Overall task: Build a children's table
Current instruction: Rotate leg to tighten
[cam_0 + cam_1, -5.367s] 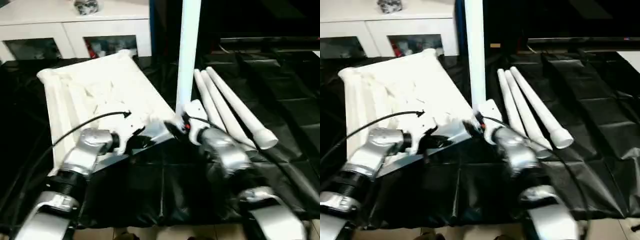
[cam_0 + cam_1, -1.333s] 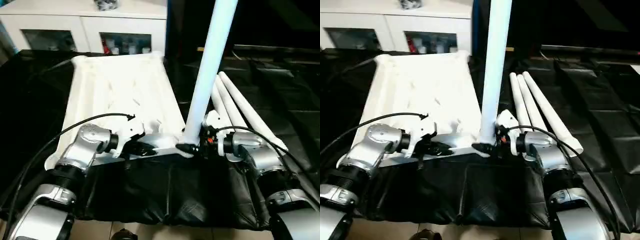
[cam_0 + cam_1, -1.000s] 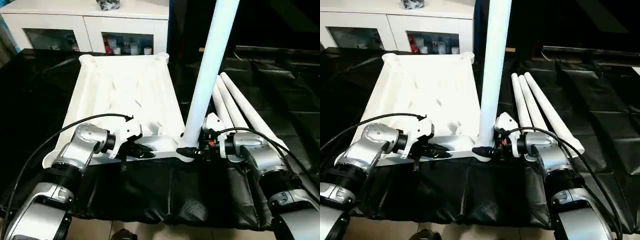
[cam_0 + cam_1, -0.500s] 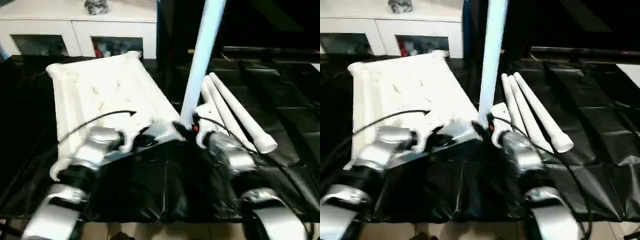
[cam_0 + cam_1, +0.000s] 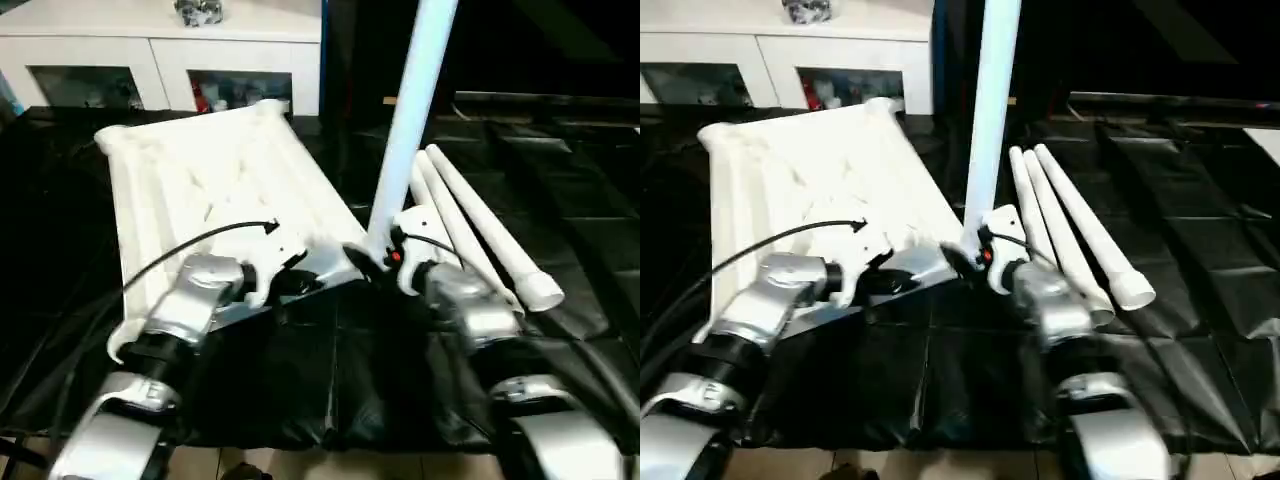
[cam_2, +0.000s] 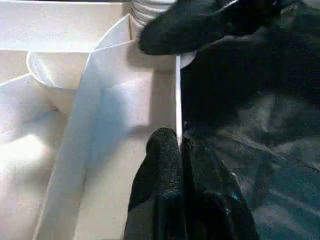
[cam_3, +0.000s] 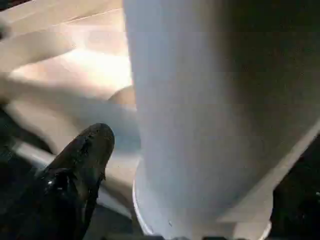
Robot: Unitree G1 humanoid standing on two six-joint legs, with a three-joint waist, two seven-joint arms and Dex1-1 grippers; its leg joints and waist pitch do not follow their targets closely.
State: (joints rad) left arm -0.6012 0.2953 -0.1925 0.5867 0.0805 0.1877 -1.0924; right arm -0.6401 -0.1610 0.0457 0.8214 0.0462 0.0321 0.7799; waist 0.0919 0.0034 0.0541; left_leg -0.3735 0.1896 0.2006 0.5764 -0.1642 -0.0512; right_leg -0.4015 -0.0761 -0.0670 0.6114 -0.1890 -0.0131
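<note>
At near-right corner socket of tabletop (image 5: 215,170): upright leg (image 5: 408,120) stands vertical; right gripper (image 5: 372,262) at its base, grip unclear; left gripper (image 6: 179,145) pinches tabletop's near edge.

Over the last second you swung the tabletop (image 5: 215,185) on the black-covered counter (image 5: 560,220), so its near edge now runs slantwise and its right near corner, with the standing leg (image 5: 408,125) in the socket, sits farther from you. Your right claw (image 7: 150,165) widened at the leg's base, with one finger (image 7: 82,160) now clear of it.
</note>
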